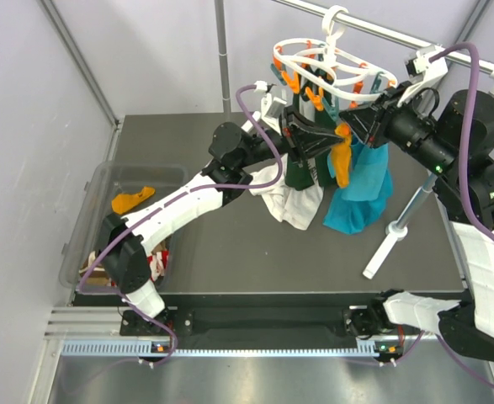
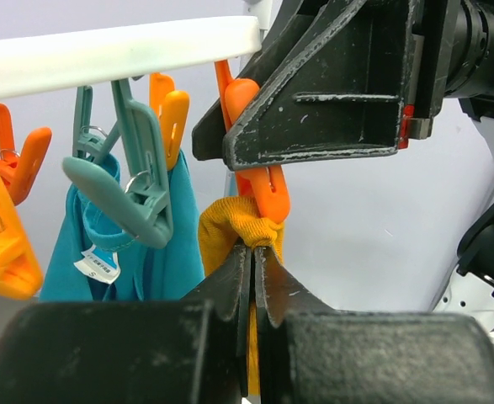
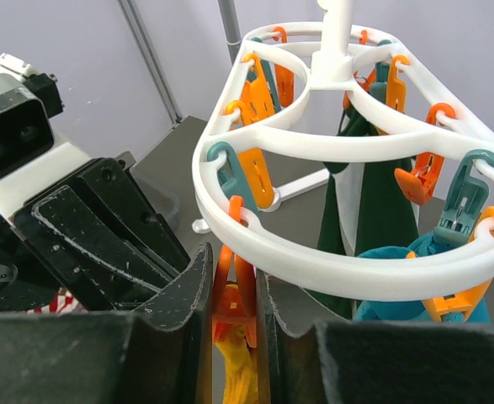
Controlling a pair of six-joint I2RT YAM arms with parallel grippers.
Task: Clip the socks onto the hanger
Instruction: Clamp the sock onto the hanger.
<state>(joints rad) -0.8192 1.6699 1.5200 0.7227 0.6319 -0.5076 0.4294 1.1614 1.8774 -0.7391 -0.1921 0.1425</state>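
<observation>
From above, the hanger (image 1: pixel 337 32) hangs from the far rail, and both arms meet under its near rim. The left gripper (image 1: pixel 318 135) and right gripper (image 1: pixel 360 124) close in on the mustard sock (image 1: pixel 343 162), which dangles just left of a teal sock (image 1: pixel 360 198).

In the left wrist view, the left jaws are pressed together on the mustard sock's bunched cuff. They sit directly below the orange clip (image 2: pixel 263 181), whose lower end touches the fabric.

In the right wrist view, the right fingers (image 3: pixel 188 311) pinch that clip's handles just under the white ring, with the sock below.

To do this well, the cuff should probably go deep into the clip's mouth. The right gripper should let go first so the clip bites. Only then should the left open, without tugging down, since the hanger likely swings.
</observation>
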